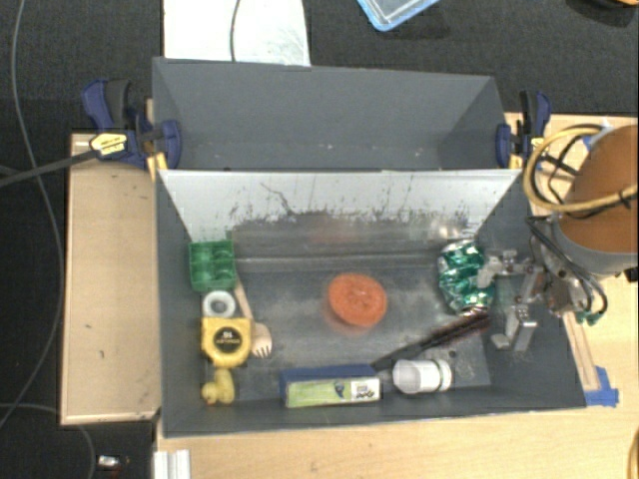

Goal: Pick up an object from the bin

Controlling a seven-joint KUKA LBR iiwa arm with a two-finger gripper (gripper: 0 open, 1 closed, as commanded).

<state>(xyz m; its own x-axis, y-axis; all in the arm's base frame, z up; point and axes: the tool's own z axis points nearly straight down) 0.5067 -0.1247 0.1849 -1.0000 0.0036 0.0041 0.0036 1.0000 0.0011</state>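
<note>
Down at the right side of the bin [329,203], close against its right slope: the gripper [513,312]. Spread or pinched, cannot tell from this angle. Just to its left, a crumpled green-and-white packet [461,275], resting where the floor meets the back wall. Below that, a dark pen [439,335] lying aslant, upper end very near the gripper. Nearest of all the things, those two (packet a little higher, pen lower). Just under the pen, a white bottle [419,375] on its side, next to a blue-and-green box [332,391] along the front edge. Alone in mid-floor, well apart from the gripper, an orange disc [357,299]. Over on the left, ranged in a column: a green block [212,263], a white roll [220,304], a yellow tape measure [227,341] and a small yellow piece [218,391].
</note>
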